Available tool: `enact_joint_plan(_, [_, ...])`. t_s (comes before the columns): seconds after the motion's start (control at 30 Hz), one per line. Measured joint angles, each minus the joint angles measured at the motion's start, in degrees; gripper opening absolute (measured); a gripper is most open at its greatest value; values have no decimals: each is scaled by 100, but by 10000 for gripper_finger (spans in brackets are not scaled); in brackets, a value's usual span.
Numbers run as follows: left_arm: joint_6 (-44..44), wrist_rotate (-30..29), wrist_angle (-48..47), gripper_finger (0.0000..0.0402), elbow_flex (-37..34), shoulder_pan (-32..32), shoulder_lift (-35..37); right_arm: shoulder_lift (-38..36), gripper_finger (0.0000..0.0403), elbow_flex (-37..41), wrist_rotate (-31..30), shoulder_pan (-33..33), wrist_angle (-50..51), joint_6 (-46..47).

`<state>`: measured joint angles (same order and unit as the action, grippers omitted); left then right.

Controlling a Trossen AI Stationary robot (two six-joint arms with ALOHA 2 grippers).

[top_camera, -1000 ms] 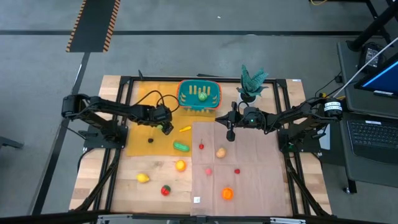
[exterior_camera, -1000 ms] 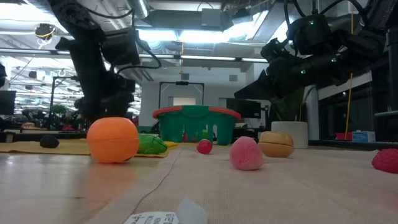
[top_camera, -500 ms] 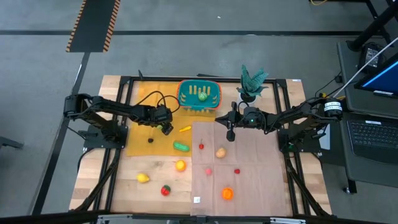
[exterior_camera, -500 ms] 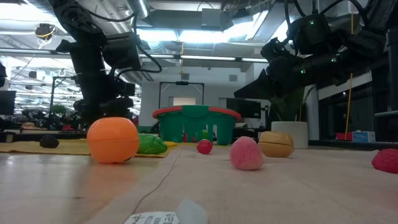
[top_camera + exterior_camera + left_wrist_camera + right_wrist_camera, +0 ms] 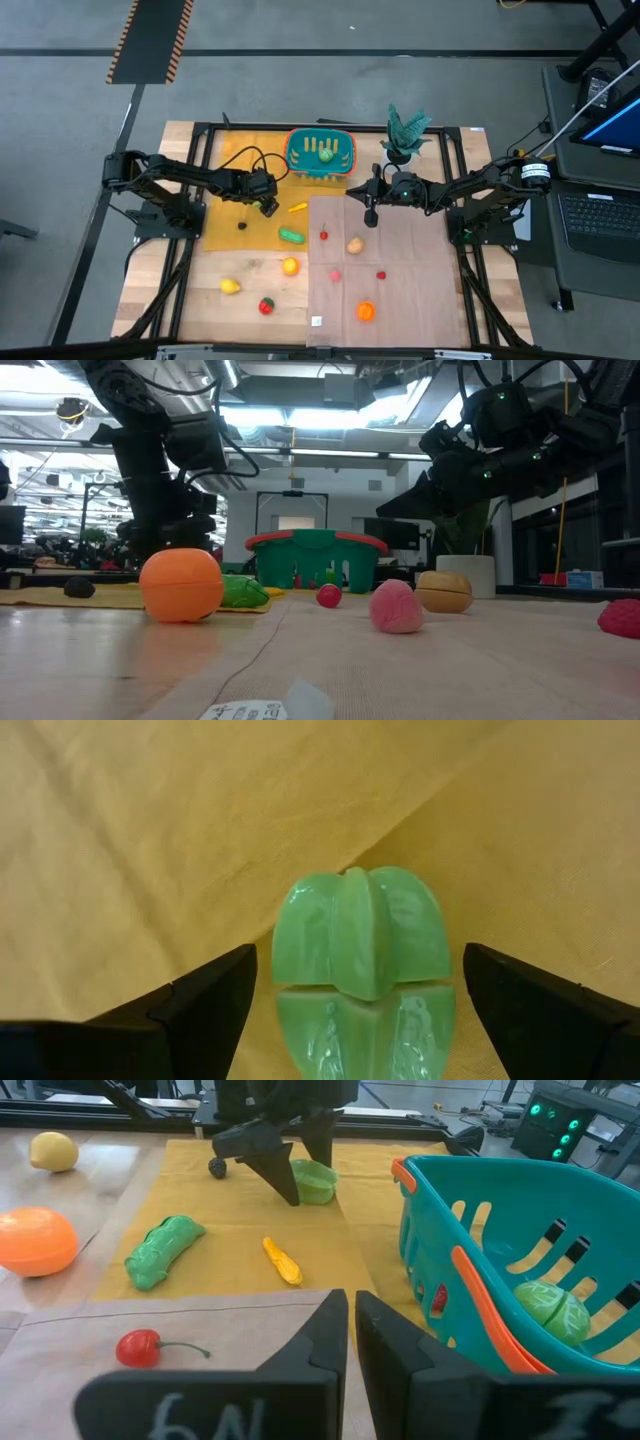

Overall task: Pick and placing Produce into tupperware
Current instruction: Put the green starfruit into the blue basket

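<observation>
My L arm's reaching in from the table's left side, left gripper [image 5: 268, 205] low w/ fingers [image 5: 205, 995] spread wide, nothing clamped. R arm's stretched in from the right, right gripper [image 5: 371, 214] raised, fingers [image 5: 318, 1342] pressed together, empty.

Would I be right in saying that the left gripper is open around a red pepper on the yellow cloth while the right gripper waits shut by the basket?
Not quite: the pepper is green, not red, as the left wrist view shows. The rest holds: the left gripper is open around it on the yellow cloth, and the right gripper waits shut by the basket.
</observation>
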<state>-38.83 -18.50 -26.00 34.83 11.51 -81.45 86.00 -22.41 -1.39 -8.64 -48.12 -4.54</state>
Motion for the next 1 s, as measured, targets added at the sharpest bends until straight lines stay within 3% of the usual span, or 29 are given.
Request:
enact_joint_plan(0.5, [-7, 85, 0, 221, 2, 0, 2, 0, 28, 0, 1, -1, 1, 1])
enact_joint_plan(1.0, [626, 92, -314, 218, 469, 42, 265, 0, 28, 1, 2, -1, 2, 4])
